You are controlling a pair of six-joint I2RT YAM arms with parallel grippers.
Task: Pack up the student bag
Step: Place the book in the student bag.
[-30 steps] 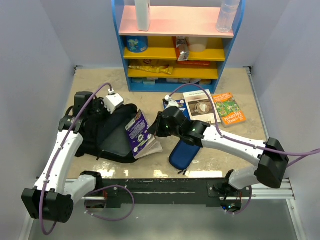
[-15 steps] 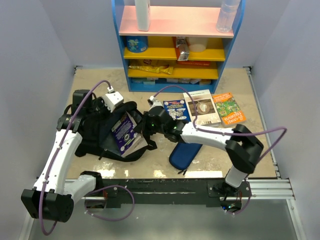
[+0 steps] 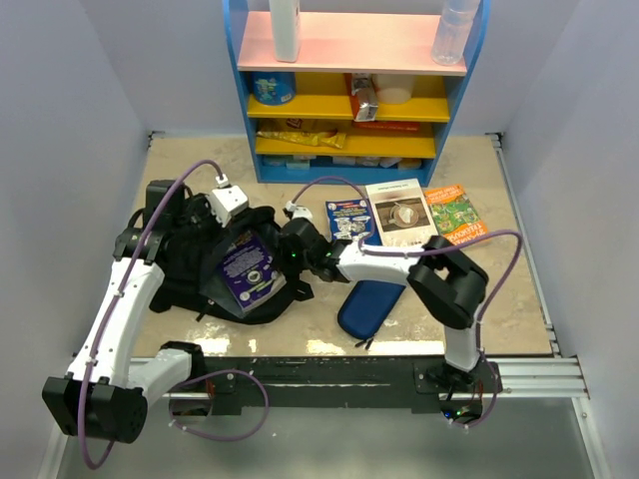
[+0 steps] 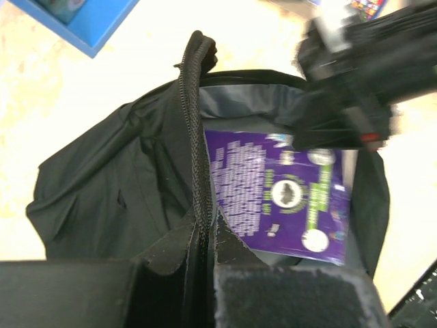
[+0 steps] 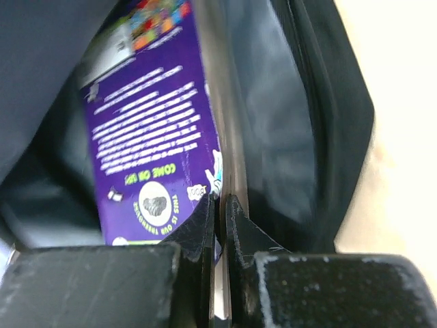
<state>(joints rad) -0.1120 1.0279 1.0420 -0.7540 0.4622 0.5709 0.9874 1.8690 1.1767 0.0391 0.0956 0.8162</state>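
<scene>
Student bag, purple book partly hidden

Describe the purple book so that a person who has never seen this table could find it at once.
Start at the big black backpack on the left side of the table. In its open mouth sits the purple book, pinched at its edge by the right claw. It is the only purple cover; the other three books lie flat on the table to the right.
</scene>
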